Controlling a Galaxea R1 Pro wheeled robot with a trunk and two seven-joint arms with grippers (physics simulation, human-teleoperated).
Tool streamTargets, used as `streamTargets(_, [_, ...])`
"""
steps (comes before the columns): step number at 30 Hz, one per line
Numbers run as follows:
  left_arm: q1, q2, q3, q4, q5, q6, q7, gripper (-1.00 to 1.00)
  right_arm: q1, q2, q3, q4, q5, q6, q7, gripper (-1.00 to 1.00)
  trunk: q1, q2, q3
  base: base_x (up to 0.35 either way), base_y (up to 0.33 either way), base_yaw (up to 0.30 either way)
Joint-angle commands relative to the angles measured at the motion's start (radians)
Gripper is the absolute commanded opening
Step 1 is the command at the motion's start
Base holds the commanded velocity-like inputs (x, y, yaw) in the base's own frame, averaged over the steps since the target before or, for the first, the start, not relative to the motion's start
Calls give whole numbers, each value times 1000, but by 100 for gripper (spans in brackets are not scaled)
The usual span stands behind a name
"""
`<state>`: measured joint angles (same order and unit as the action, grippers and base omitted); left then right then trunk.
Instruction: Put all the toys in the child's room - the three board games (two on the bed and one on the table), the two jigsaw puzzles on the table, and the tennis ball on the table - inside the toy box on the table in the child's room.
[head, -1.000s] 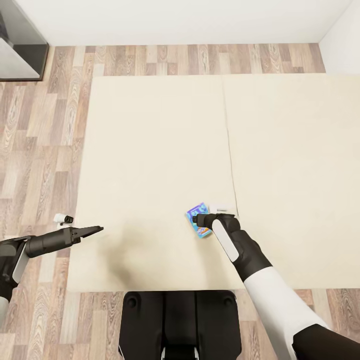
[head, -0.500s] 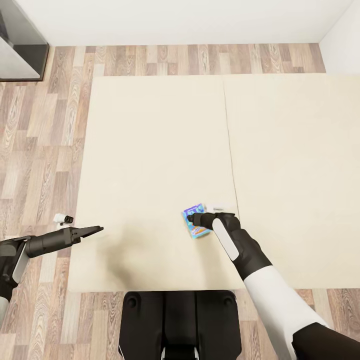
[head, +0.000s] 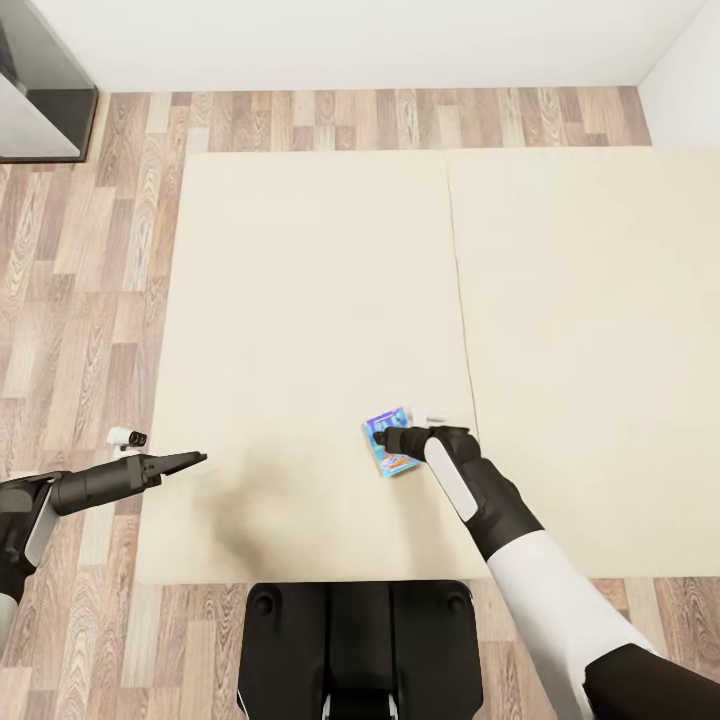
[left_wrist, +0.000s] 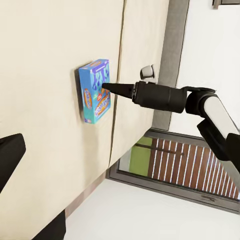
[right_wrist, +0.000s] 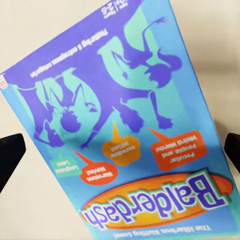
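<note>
Blue flat cardboard board game box (head: 390, 442) with the cartoon print and "Balderdash" lettering lies flat on the plain beige mattress of the bed (head: 300, 300), right under the right gripper (head: 392, 440). In the right wrist view the box (right_wrist: 117, 125) sits squarely between the two dark fingertips (right_wrist: 10, 155), which stand wide apart, one off each long edge, so its long axis runs across the gap's line, along the direction the fingers point. From the head view the box is skewed a bit, long axis running diagonally away from the robot and toward its left. Whether the tips already touch the mattress I honestly can't tell, the arm covers that.

The left gripper (head: 185, 461) hangs well apart over the mattress edge, fingers wide open, so the right arm is clearly the nearer one. I'd say the next move is just closing across the short width.
</note>
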<state>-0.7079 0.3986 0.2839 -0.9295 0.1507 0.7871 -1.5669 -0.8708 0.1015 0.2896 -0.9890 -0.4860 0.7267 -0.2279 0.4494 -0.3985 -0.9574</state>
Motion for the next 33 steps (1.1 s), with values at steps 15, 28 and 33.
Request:
streamTargets(15, [0,0,0,0,0,11,-4,100,0,2,3,18,-9,-1,40,100,1,-2,-1,0,0,0])
streamTargets(28, [0,0,0,0,0,11,-4,100,0,37,5,18,-8,-1,73,100,1,-2,-1,0,0,0])
streamTargets(33, [0,0,0,0,0,11,-4,100,0,39,5,18,-9,-2,76,100,1,-2,-1,0,0,0])
